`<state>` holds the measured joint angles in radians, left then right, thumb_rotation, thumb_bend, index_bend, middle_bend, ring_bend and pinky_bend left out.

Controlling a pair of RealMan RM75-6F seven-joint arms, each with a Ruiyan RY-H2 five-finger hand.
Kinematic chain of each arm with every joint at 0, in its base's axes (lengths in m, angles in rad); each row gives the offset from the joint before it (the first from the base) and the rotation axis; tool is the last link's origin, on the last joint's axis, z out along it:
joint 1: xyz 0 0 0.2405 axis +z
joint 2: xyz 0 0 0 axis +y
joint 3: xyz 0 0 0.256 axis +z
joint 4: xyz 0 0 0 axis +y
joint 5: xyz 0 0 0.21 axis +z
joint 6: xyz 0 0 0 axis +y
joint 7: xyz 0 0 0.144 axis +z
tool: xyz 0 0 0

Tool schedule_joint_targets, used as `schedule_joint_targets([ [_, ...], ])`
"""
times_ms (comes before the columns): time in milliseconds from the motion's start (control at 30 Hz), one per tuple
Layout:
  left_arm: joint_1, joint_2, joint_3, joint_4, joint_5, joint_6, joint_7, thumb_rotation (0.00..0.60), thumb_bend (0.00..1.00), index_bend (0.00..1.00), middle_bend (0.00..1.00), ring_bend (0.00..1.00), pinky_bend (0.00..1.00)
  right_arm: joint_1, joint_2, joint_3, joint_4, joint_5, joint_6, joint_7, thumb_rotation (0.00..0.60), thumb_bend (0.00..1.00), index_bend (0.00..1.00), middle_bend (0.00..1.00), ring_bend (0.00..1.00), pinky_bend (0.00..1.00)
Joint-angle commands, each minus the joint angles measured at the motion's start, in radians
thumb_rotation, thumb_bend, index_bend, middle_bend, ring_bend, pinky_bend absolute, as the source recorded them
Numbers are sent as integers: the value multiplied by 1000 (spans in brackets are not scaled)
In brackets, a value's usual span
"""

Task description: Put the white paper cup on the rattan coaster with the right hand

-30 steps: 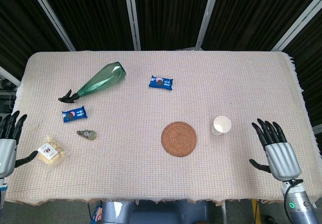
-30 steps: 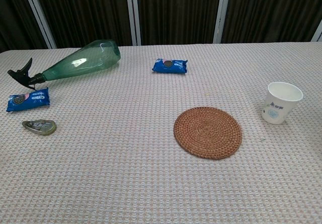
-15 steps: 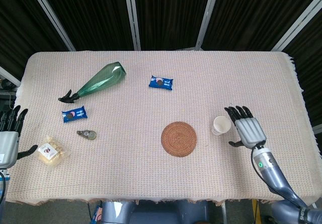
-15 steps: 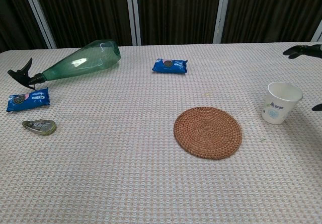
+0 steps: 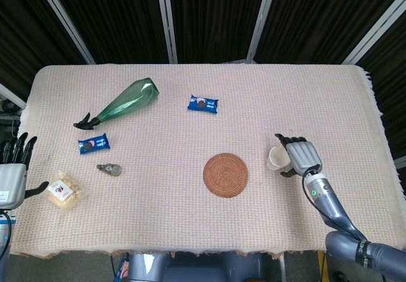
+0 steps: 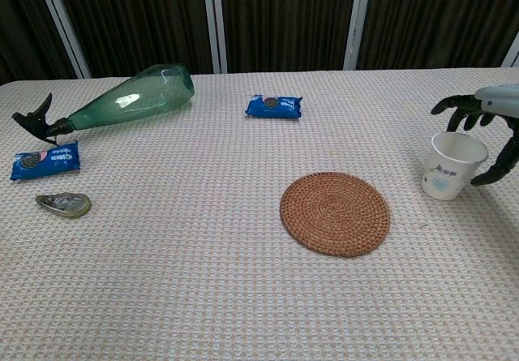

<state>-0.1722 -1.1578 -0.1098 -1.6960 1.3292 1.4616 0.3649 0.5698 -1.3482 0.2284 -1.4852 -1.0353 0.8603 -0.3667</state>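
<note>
Fingers of the right hand [image 5: 299, 156] curve loosely around the upright cup [image 5: 278, 157], unclosed, ready to grip and carry it left to the coaster [image 5: 225, 175].

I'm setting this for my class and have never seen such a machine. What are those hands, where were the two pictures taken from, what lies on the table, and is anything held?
This is a two-armed robot with mechanical hands, steered by a person. One picture looks down from its head, the other looks forward from its chest. On the cloth-covered table lie a green spray bottle on its side, two blue snack packets, a small metal item, a clear packet, a rattan coaster and a white paper cup standing upright. The right hand is open around the cup with its fingers spread; no grip shows. The left hand waits open at the table's edge. Nothing is held.
</note>
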Motion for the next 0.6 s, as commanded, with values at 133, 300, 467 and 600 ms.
schedule_joint_targets([
  [133,-1,1,-1,0,-7,-6,-3,600,0,0,0,0,0,11,-32,-9,30,4,23,-12,600,194,287,397,366,279],
  [300,-1,4,-3,-2,-11,-7,-5,600,0,0,0,0,0,12,-35,-22,25,-12,46,-23,600,207,296,406,371,293],
  [467,-2,5,-2,-4,-12,-12,-6,600,0,0,0,0,0,11,-7,-23,-50,-84,88,-2,600,207,294,406,371,293],
  [600,-4,6,-1,-6,-13,-16,-6,600,0,0,0,0,0,25,22,-15,-148,-155,112,9,600,208,291,407,371,293],
])
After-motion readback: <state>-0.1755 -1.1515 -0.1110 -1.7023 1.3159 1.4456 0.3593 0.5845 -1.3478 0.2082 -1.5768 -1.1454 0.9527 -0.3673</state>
